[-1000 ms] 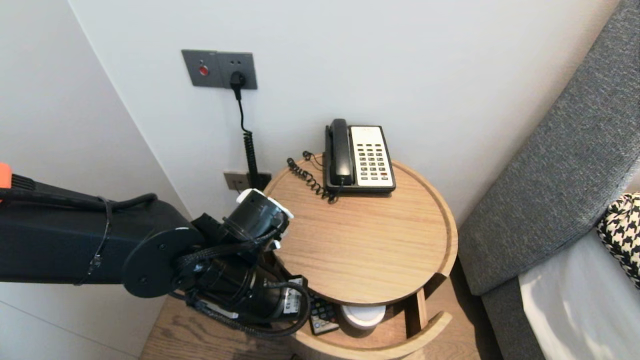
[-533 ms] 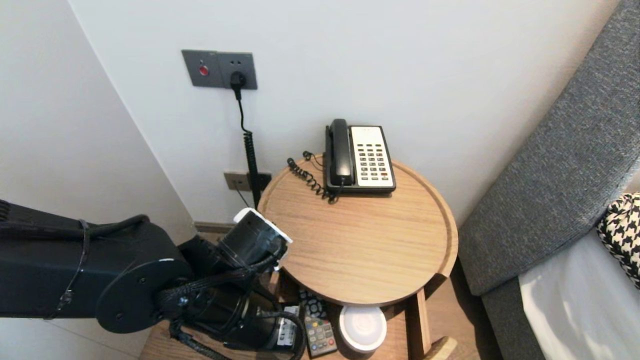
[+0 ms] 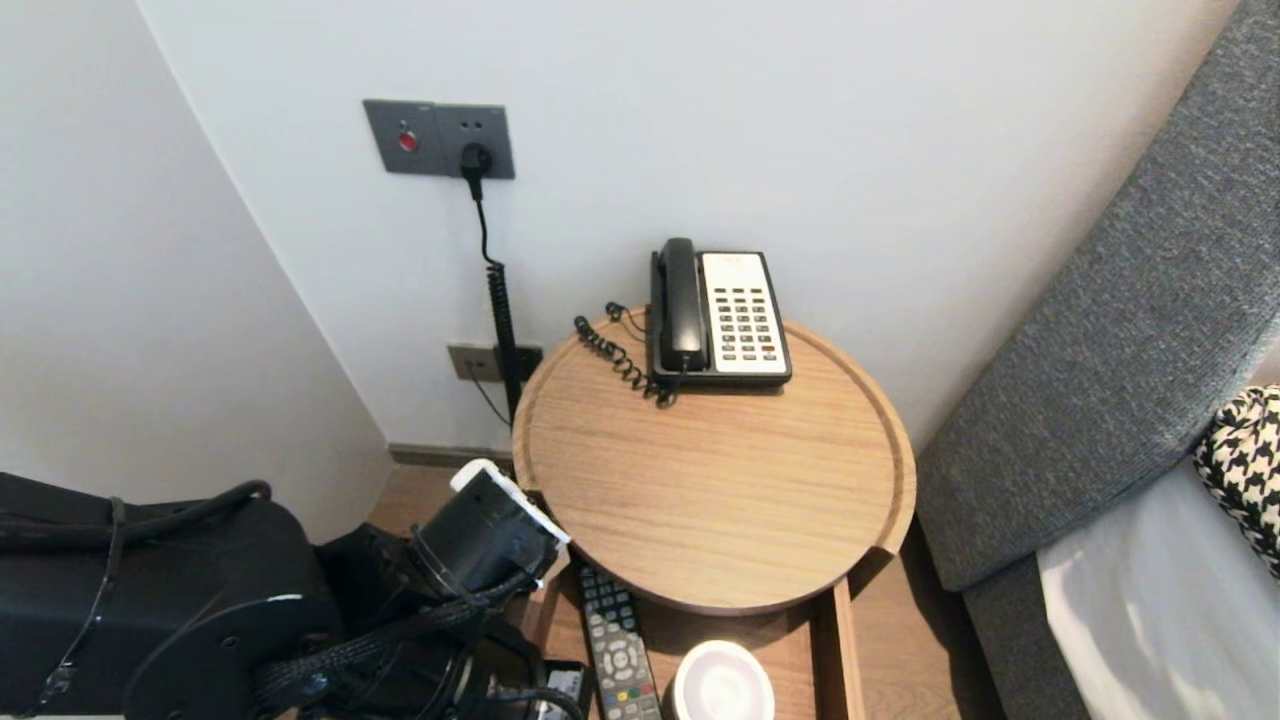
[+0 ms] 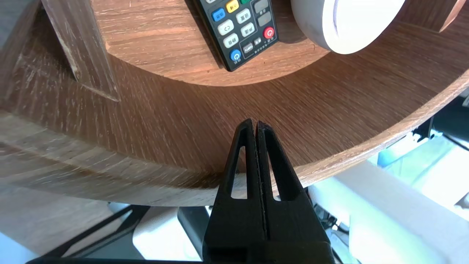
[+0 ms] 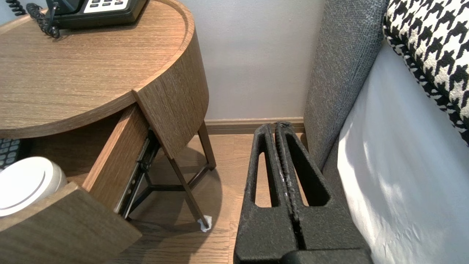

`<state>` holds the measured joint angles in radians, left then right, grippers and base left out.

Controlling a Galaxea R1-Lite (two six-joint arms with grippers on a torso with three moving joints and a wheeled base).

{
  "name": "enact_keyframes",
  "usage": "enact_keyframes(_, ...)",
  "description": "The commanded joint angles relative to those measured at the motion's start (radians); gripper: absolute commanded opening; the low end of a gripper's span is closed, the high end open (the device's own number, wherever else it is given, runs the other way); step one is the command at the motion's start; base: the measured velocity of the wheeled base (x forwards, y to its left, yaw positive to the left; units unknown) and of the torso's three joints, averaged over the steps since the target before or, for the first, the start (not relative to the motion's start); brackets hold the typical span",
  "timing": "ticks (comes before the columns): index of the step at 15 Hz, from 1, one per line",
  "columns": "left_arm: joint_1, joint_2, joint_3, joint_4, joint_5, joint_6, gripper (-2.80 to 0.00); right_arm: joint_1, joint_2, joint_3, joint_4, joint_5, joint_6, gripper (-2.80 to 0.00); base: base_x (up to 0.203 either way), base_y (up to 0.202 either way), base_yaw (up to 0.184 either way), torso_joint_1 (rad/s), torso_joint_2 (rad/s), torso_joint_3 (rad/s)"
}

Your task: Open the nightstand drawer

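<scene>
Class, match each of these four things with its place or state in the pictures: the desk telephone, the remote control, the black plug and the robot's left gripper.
1. black and cream desk telephone
2. black remote control with coloured buttons
3. black plug
4. left gripper

A. shut, by the curved front of the open wooden drawer
B. in the grey wall socket
C. on top of the round wooden table
D. lying in the drawer

Pairs: 1-C, 2-D, 3-B, 4-A

Remote (image 4: pixel 236 31): power symbols on red, blue buttons; lettering illegible.
</scene>
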<state>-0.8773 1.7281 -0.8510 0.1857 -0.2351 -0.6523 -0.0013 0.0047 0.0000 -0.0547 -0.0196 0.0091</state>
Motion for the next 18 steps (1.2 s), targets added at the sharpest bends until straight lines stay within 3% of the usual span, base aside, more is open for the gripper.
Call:
enact_keyframes(1, -0.015, -0.019, 0.028, -0.006, -0.001, -0.012, -2.80, 0.001, 0.001, 0.026, -0.001, 0.000, 0.000, -2.80, 0.000, 0.000, 0.000, 0.000, 0.00, 0.000)
enact_keyframes(9, -0.089, -0.039, 0.087, -0.038, 0.019, -0.056, -2.80, 0.000, 0.001, 0.026, -0.001, 0.000, 0.000, -2.80, 0.000, 0.000, 0.000, 0.000, 0.00, 0.000)
enact_keyframes(18, -0.121, -0.073, 0.133, -0.058, 0.020, -0.084, -2.80, 0.000, 0.001, 0.026, -0.001, 0.000, 0.000, -2.80, 0.000, 0.000, 0.000, 0.000, 0.00, 0.000)
